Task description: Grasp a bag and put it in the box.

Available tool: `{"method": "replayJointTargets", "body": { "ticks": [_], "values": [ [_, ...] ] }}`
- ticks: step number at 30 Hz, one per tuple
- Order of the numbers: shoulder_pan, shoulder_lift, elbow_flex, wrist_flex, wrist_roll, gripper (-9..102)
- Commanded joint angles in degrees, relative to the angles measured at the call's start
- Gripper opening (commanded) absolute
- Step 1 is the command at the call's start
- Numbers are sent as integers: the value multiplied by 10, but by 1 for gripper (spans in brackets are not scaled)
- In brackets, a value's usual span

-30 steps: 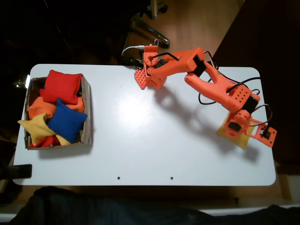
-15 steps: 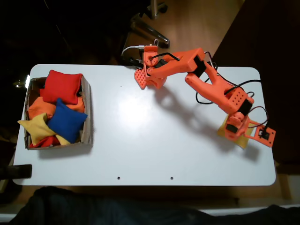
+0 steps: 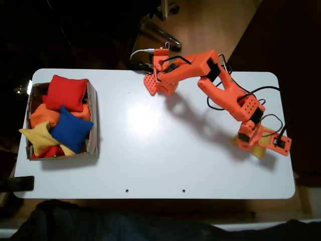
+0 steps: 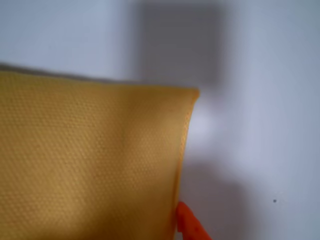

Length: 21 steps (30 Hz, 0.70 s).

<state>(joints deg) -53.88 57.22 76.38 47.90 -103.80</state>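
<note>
Fixed view, left to right. At the left end of the white bench (image 3: 150, 150) stands the box (image 3: 93, 115), a low cardboard tray already holding several beanbags: a red bag (image 3: 67, 92) at the top, an orange bag (image 3: 42, 114) below it, a blue bag (image 3: 71, 128) in front and a pale yellow bag (image 3: 36, 135) at the lower left. The middle of the bench is bare. From its base at the far edge, the orange arm (image 3: 220, 90) is extended to the right and downward. At the right end lies the bag (image 3: 257, 150), golden-yellow, flat on the bench and largely covered by the pincer (image 3: 261, 145), which is lowered directly over it.

Wrist view. The weave of the bag (image 4: 90, 160) occupies the left and lower part of the picture, very close to the lens, with its right edge and upper right corner visible against the bench (image 4: 260, 100). One orange fingertip (image 4: 190, 227) is seen at the bottom, just beside that right edge.

Progress, as judged: the approach appears made, while the grasp is not confirmed; lifting, carriage across the bench to the left and release into the box are left. Whether the pincer is wide or closed on the bag cannot be told, since only one fingertip is shown.
</note>
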Motion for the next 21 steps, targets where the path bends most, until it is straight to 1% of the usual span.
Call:
{"method": "replayJointTargets", "body": {
  "ticks": [1, 10, 12, 14, 17, 21],
  "values": [
    [-11, 24, 1, -13, -2, 86],
    [-18, 15, 3, -21, -3, 86],
    [-18, 11, 5, -25, 0, 80],
    [-21, 9, 8, -26, 3, 72],
    [-23, 8, 14, -25, 0, 69],
    [-24, 11, 19, -21, -1, 62]
  ]
}}
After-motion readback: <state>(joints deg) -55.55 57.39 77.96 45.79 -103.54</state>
